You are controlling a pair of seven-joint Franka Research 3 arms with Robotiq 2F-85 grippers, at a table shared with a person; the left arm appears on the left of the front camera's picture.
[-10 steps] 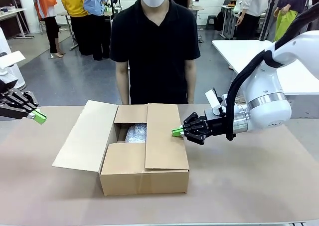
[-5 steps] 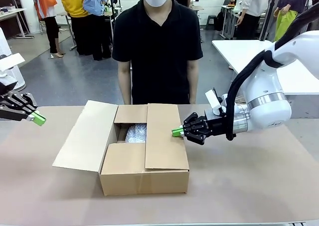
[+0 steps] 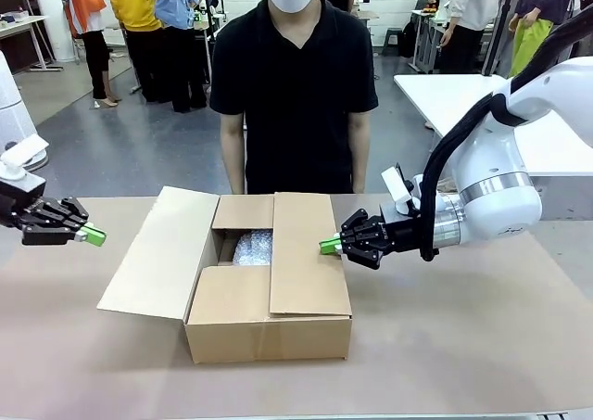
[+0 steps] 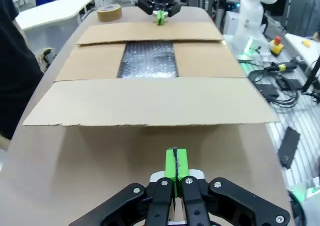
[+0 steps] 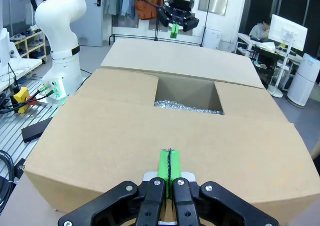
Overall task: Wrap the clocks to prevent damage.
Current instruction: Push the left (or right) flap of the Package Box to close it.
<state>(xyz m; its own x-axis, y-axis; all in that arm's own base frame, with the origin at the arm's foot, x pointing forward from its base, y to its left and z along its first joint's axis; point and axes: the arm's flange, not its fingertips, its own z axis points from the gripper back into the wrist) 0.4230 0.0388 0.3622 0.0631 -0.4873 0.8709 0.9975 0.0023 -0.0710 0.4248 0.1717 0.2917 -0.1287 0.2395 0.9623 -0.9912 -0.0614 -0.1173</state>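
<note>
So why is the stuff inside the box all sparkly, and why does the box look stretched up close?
Left wrist view: room light glints off the crinkly bubble wrap. Both wrist views: the wide-angle lens stretches the cardboard box where it is nearest the camera. Front view: even lighting, soft shadows, no stretching.

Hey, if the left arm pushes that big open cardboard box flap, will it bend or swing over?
The wide brown cardboard flap probably swings on its crease as one stiff sheet, since it looks straight and unbent. It looks thin, so likely light; the box might slide.
</note>
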